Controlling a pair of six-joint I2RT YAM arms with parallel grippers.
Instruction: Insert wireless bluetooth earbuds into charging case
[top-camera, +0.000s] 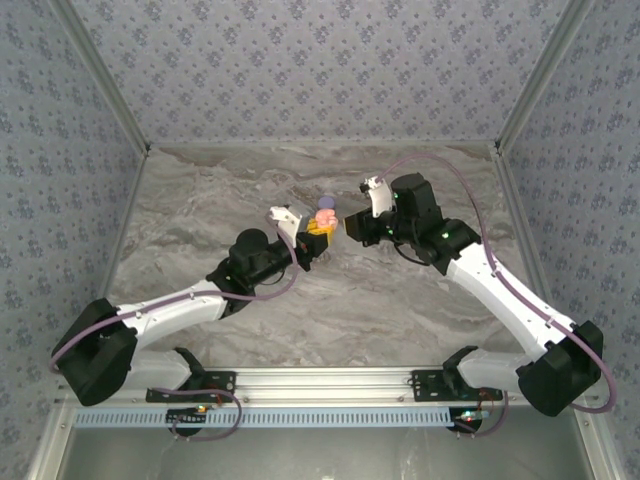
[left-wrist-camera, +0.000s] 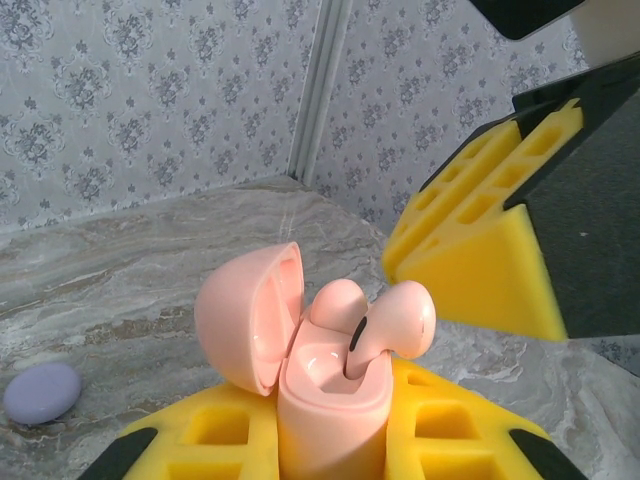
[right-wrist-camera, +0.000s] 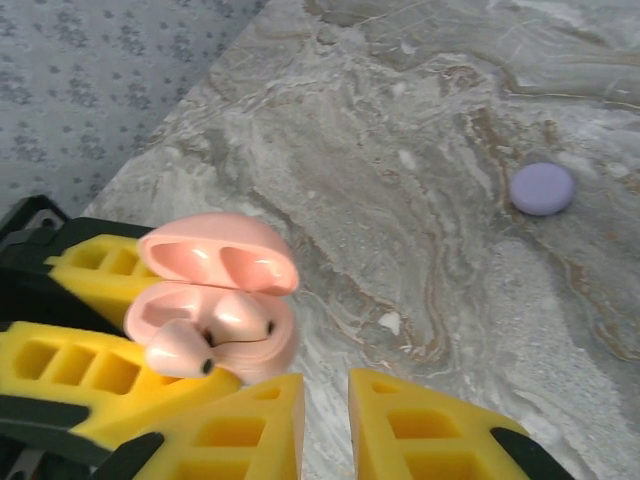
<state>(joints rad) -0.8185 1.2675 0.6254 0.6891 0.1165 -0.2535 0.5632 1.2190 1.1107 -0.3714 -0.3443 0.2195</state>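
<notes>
My left gripper (left-wrist-camera: 335, 445) is shut on a pale pink charging case (left-wrist-camera: 335, 400) and holds it upright with the lid hinged open to the left. Two pale pink earbuds sit in it. One earbud (left-wrist-camera: 337, 300) is seated low, and the other earbud (left-wrist-camera: 400, 322) leans out to the right with its stem in the slot. From the right wrist the case (right-wrist-camera: 262, 335) lies just left of my right gripper (right-wrist-camera: 326, 400), whose yellow jaws stand a narrow gap apart with nothing between them. Overhead, both grippers (top-camera: 315, 235) (top-camera: 352, 228) meet mid-table.
A round purple disc (right-wrist-camera: 542, 188) lies on the marble table (right-wrist-camera: 420, 120) behind the case, also seen from the left wrist (left-wrist-camera: 42, 392). A small white speck (right-wrist-camera: 390, 322) lies on the table near the right jaws. Patterned walls enclose the table.
</notes>
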